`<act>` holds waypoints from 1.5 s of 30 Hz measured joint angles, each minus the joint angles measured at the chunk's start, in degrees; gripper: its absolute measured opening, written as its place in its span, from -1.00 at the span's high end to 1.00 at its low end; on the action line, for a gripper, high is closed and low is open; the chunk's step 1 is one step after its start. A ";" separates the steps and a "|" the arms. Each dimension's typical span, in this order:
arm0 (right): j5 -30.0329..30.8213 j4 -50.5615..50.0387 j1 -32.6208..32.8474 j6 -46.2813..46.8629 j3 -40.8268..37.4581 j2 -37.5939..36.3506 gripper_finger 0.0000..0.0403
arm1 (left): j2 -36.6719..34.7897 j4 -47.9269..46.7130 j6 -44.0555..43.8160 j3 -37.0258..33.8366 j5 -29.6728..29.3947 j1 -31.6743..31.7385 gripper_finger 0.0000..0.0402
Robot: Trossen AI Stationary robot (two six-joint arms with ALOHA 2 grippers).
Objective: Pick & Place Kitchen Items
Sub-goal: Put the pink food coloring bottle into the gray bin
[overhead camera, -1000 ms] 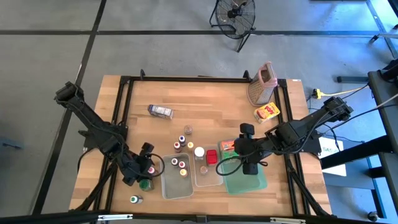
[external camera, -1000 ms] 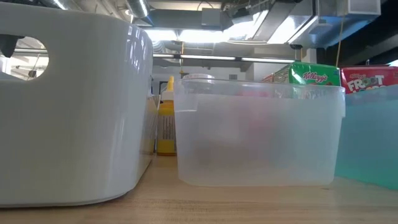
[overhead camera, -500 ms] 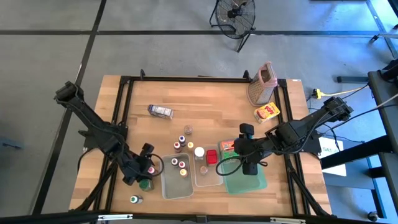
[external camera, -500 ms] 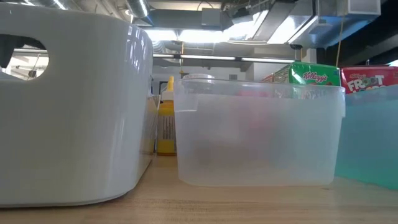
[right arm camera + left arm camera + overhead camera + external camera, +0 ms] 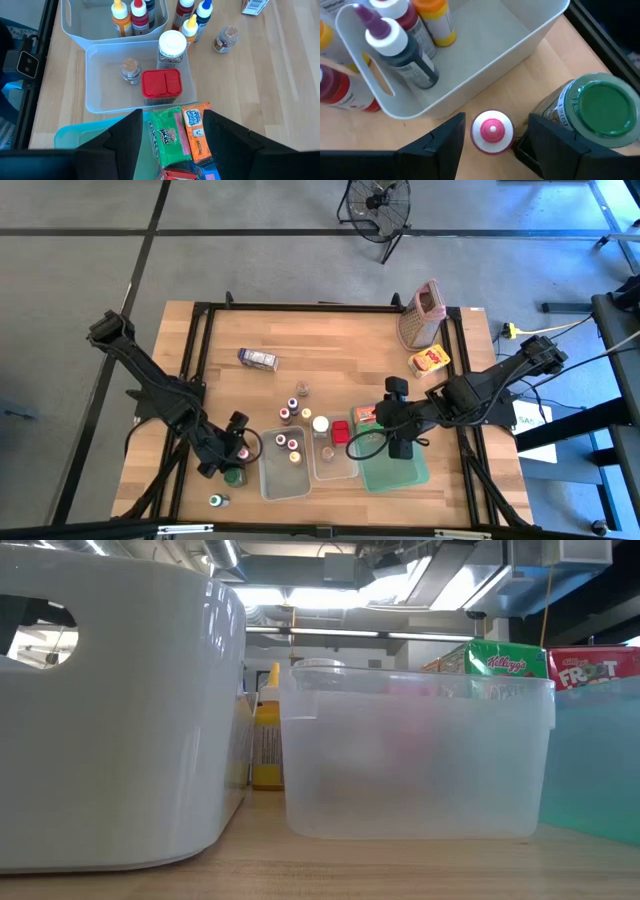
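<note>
Right now your left gripper (image 5: 492,145) hangs with its fingers spread on either side of a pink-capped bottle (image 5: 492,132) standing on the table (image 5: 340,340), not yet pinching it. The risk there is crowding: a green-lidded jar (image 5: 592,112) stands just beside one finger, and the white tub (image 5: 485,60) wall sits just beyond the cap, so a skewed descent could tip the bottle or shove the jar toward the table's near edge. The tub already holds a white-capped dark bottle (image 5: 402,55) and a yellow-capped one (image 5: 436,20); drop the next one gently or they may topple.

Your right gripper (image 5: 172,150), fingers also apart and empty, hovers over the green carton (image 5: 167,135) and orange carton (image 5: 196,131) at the teal tray (image 5: 75,135). These lie touching, so closing on one may drag its neighbour. The clear tub (image 5: 95,75) with the red-lidded jar (image 5: 161,85) is just ahead.

Open room lies across the far half of the table; the near side is cramped.
</note>
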 joint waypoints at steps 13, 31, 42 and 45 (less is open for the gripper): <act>0.20 0.16 -0.03 0.00 0.00 0.00 -0.05 | -0.24 7.84 1.79 -4.35 4.85 2.51 -0.06; 1.25 0.31 -0.71 -0.02 0.00 0.00 -0.04 | -0.20 8.24 3.09 -4.73 4.38 2.57 0.31; 1.25 0.26 -0.73 -0.02 0.00 0.00 -0.04 | -0.20 8.42 3.78 -4.73 4.33 2.57 0.43; 1.25 0.24 -0.73 -0.02 0.00 0.00 -0.04 | -0.27 9.67 4.96 -4.73 4.31 2.57 0.43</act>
